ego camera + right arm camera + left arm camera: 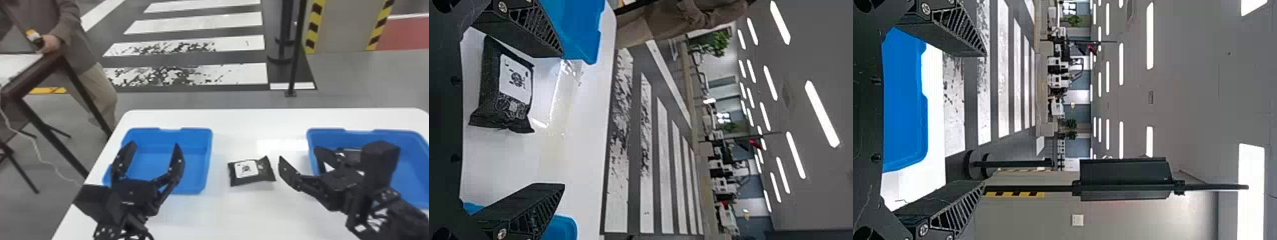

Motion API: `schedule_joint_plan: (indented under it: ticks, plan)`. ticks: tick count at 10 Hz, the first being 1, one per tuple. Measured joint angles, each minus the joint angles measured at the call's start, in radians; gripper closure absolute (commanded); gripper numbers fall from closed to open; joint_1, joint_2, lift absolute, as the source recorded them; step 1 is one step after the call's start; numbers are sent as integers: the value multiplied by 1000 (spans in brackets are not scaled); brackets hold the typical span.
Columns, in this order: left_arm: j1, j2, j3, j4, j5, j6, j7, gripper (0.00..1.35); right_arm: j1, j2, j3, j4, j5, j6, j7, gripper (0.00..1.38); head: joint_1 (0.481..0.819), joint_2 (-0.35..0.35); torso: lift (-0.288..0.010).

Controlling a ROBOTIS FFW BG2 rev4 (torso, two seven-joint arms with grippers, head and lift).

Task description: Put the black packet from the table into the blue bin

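The black packet (pixel 251 171) with a white label lies flat on the white table between two blue bins, the left bin (pixel 206 159) and the right bin (pixel 325 130). My right gripper (pixel 301 159) stands open just right of the packet, in front of the right bin. In the right wrist view that gripper (pixel 563 120) has its fingers apart, with the packet (pixel 515 80) lying beyond them on the table. My left gripper (pixel 156 148) is open over the near part of the left bin; in the left wrist view the gripper (pixel 985 120) holds nothing, the blue bin (pixel 905 100) behind it.
The white table (pixel 255 124) reaches past both bins to its far edge. A dark item (pixel 349 154) shows inside the right bin, partly behind my right gripper. Beyond the table's left side stand a dark frame (pixel 35 73) and a person. A black post (pixel 295 57) rises behind the table.
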Motion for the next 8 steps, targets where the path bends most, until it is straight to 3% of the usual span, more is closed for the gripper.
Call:
schedule_joint_plan:
  ticks: [4, 8]
  plan:
    - [-2, 1, -3, 0, 1, 6, 0, 110, -329, -6, 206, 260, 85, 106, 47, 79, 695, 275, -110]
    - [-16, 3, -16, 0, 1, 20, 0, 110, -593, -5, 470, 504, 78, 256, 47, 70, 695, 314, -110]
